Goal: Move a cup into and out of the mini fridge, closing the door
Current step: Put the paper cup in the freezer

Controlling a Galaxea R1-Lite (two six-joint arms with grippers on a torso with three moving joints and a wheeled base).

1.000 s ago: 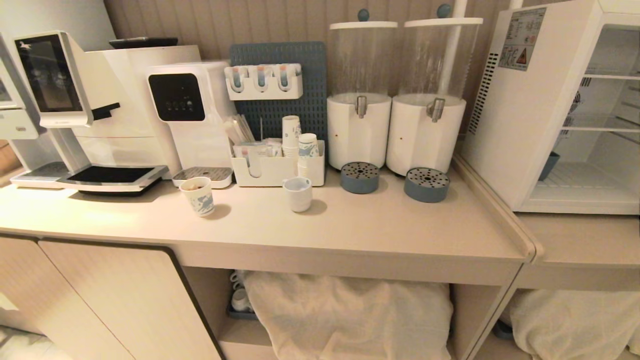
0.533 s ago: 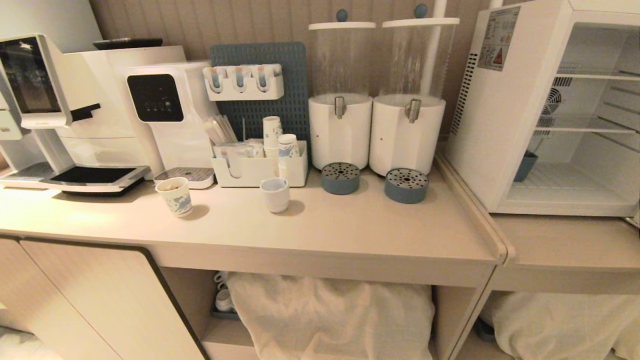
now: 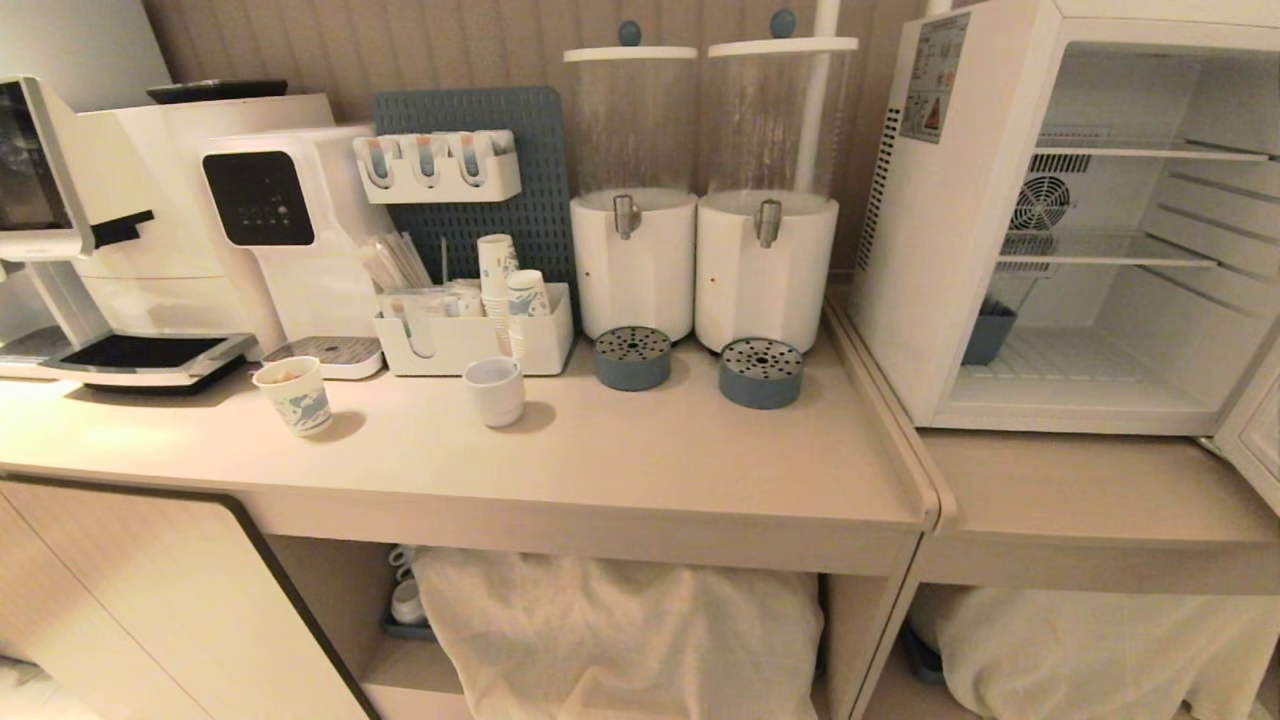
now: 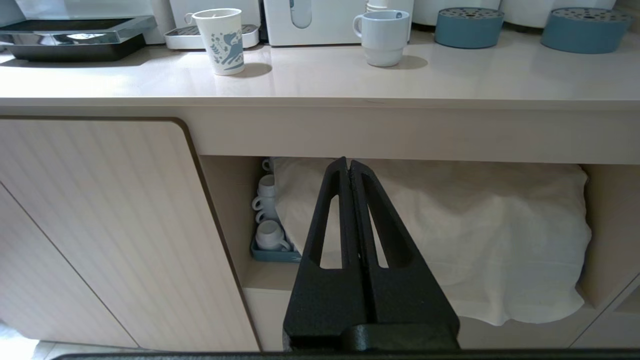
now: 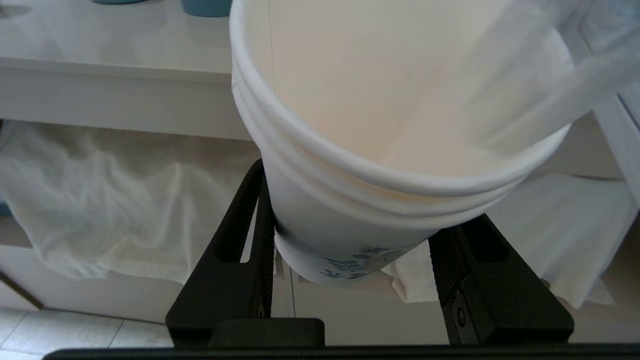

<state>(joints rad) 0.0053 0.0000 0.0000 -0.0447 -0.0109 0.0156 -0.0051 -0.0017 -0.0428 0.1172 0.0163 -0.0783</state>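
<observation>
Cup (image 5: 380, 165) sits clamped in right claw (image 5: 350, 260); mini fridge (image 3: 1000, 250) stands open.

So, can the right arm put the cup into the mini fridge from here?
Probably yes. The right gripper holds the cup, and the mini fridge stands open with its bottom floor bare except for a blue bin at the back left.

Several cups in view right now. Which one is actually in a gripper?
The cup with several nested rims, clamped in the right gripper below counter height. The single blue-patterned paper cup and the plain white mug stand free on the counter.
</observation>
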